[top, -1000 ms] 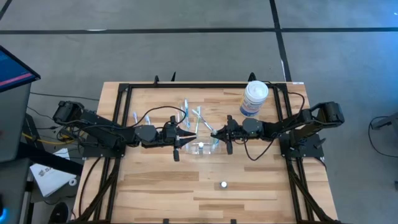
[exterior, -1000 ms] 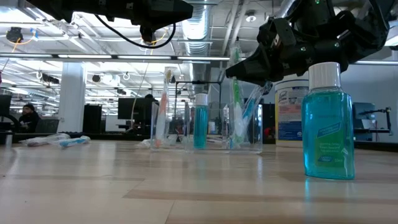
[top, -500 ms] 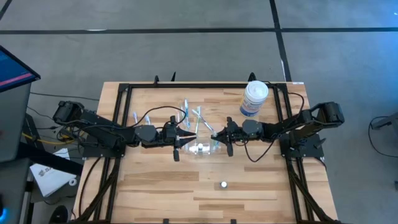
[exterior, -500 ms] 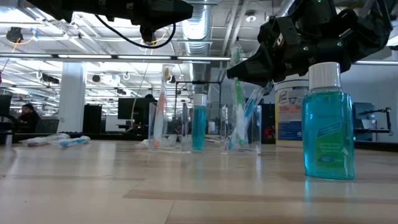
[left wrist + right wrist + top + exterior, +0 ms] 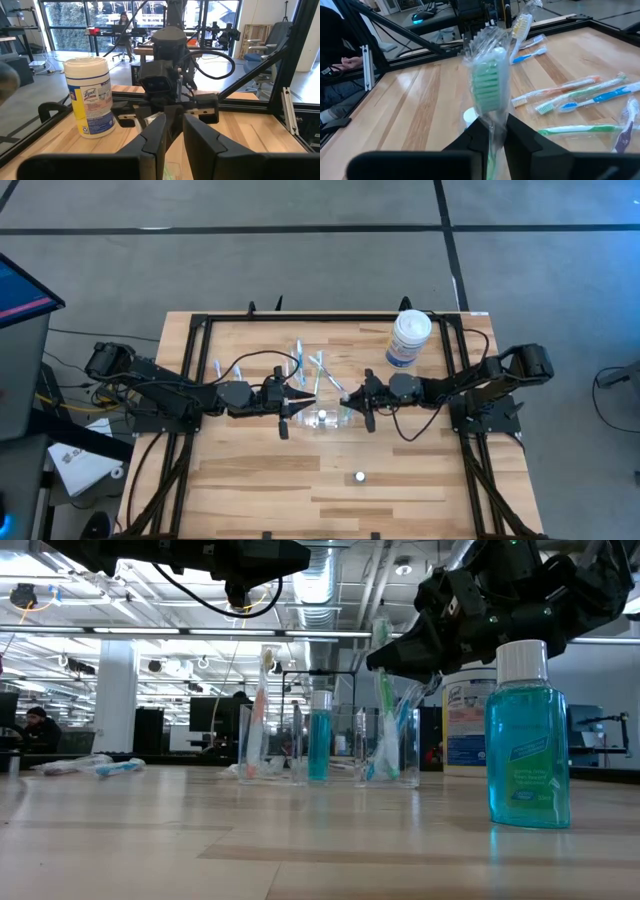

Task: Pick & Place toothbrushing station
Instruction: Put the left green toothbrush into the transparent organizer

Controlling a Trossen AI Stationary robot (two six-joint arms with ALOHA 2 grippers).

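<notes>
Both arms reach toward the middle of the table (image 5: 250, 480), where a clear plastic holder (image 5: 325, 418) stands between them. In the low view this holder (image 5: 330, 740) sits upright on the wood, with a small tube of blue liquid (image 5: 319, 735) standing in its middle compartment, an orange-and-white toothbrush (image 5: 262, 715) upright at one end and green and blue toothbrushes (image 5: 385, 725) at the other.

The right claw (image 5: 352, 402) is at the holder's right end, and its fingers (image 5: 482, 135) pinch the wrapped handle of a green toothbrush (image 5: 489, 87), whose head stands upright just above them in the right wrist view. The left claw (image 5: 296, 402) is at the holder's left end; its two fingers (image 5: 155, 137) stand close together with a narrow gap, and whether they grip anything cannot be told.

More wrapped toothbrushes (image 5: 310, 365) lie loose on the table just behind the holder; the right wrist view shows several of them (image 5: 580, 97) flat on the wood. A white wipes tub (image 5: 409, 338) stands near the table's far right corner. A bottle of blue mouthwash (image 5: 528, 735) stands at the near side, well apart from the holder.
</notes>
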